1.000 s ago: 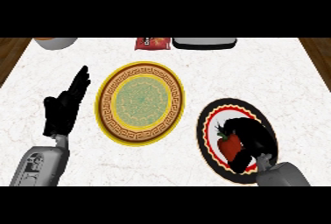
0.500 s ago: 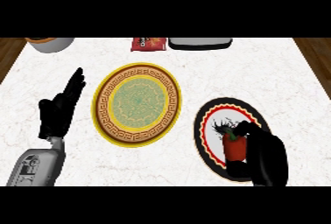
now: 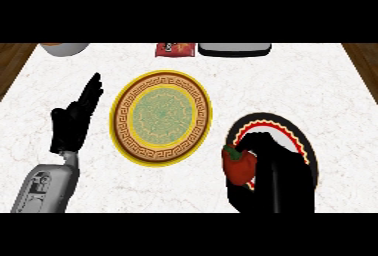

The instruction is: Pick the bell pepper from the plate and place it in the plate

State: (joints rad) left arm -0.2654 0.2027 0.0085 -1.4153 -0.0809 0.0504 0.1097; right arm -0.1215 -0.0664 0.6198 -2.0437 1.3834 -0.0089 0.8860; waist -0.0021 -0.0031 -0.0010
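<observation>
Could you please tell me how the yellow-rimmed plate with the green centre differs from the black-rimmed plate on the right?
The round yellow-rimmed plate with a green centre lies fully in view with nothing on it; the black-rimmed plate with a red and white pattern is largely covered by the black right hand, which curls round the red bell pepper at its left edge. The yellow-rimmed plate sits mid-counter, the black-rimmed one nearer the robot. Both lie flat on the white marble counter.

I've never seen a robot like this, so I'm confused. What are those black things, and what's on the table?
You are looking down from the robot's head at a white counter. The black things are its hands. The left hand rests open, fingers straight. The right hand covers much of a black plate and has its fingers curled round a red bell pepper. In the middle lies a yellow plate with a green centre, with nothing on it.
</observation>
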